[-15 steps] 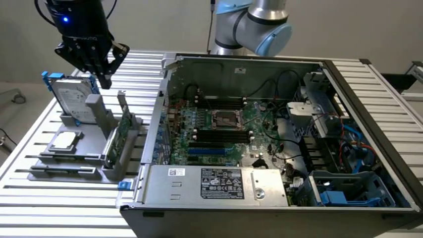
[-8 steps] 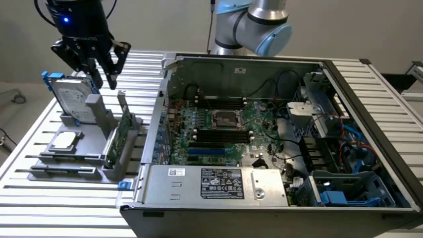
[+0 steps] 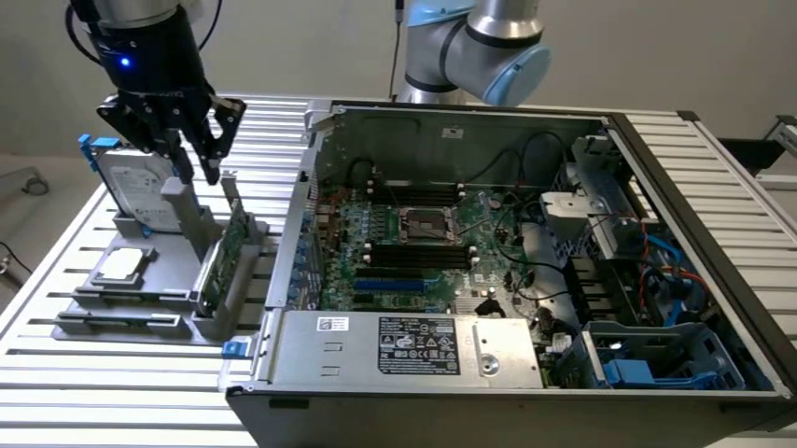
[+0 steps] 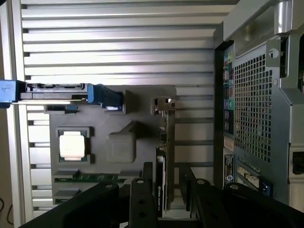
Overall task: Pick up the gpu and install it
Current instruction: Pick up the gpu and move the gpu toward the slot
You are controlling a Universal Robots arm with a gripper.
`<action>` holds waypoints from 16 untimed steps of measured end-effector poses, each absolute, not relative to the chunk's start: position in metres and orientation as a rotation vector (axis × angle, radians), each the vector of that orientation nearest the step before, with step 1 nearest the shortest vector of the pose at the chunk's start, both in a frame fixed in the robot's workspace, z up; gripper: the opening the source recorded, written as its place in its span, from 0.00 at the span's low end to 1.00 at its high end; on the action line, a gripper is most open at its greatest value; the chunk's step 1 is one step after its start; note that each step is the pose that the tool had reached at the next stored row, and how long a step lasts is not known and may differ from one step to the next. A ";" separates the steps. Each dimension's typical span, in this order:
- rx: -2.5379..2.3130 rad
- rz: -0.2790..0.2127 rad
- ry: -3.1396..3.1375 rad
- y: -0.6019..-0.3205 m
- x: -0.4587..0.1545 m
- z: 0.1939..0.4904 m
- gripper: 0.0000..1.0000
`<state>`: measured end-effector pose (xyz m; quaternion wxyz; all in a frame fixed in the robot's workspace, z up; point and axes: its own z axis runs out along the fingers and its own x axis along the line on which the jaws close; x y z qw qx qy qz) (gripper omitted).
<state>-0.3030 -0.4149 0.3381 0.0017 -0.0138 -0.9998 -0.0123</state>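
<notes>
The gpu [image 3: 222, 254] stands on edge in a grey holder [image 3: 149, 313] on the slatted table, at the exterior view's left of the computer case, green circuit board facing out. In the wrist view the gpu [image 4: 166, 142] is seen edge-on, its silver bracket [image 4: 164, 103] at the far end. My gripper [image 3: 202, 173] hangs just above the card's top edge and is open. Looking down from the wrist, the gripper [image 4: 165, 195] has one black finger [image 4: 142, 202] on each side of the card, with a gap between each finger and the card.
A silver hard drive in a blue frame [image 3: 129, 187] and a small square processor chip [image 3: 122, 266] share the holder. The open computer case [image 3: 697, 187] lies beside it, motherboard [image 3: 412, 247] exposed, with its perforated rear panel [image 4: 256, 104] close to the card.
</notes>
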 end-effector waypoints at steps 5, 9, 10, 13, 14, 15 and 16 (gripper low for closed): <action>-0.043 -0.038 -3.138 -0.420 -0.304 0.329 0.36; -0.043 -0.038 -3.137 -0.425 -0.304 0.322 0.36; -0.043 -0.038 -3.138 -0.425 -0.304 0.320 0.36; -0.043 -0.039 -3.138 -0.428 -0.304 0.315 0.36; -0.043 -0.038 -3.138 -0.429 -0.305 0.313 0.36; -0.043 -0.038 -3.138 -0.430 -0.305 0.311 0.36; -0.043 -0.038 -3.138 -0.431 -0.305 0.309 0.36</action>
